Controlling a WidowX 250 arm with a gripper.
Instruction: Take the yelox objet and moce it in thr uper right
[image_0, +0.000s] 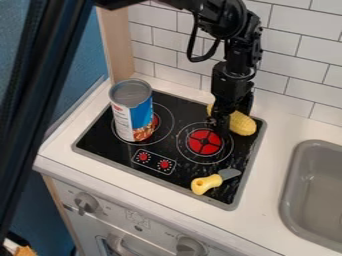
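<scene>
One yellow corn cob (242, 124), located at the upper right of the black stovetop (100, 143), partly behind the end effector (220, 125), whose opening or hold cannot be told; to be clasped mid-length, kept level and released gently, lest it be rolled.

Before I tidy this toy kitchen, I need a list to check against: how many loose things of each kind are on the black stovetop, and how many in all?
Can: 1
Corn cob: 1
Yellow-handled knife: 1
Total: 3
</scene>
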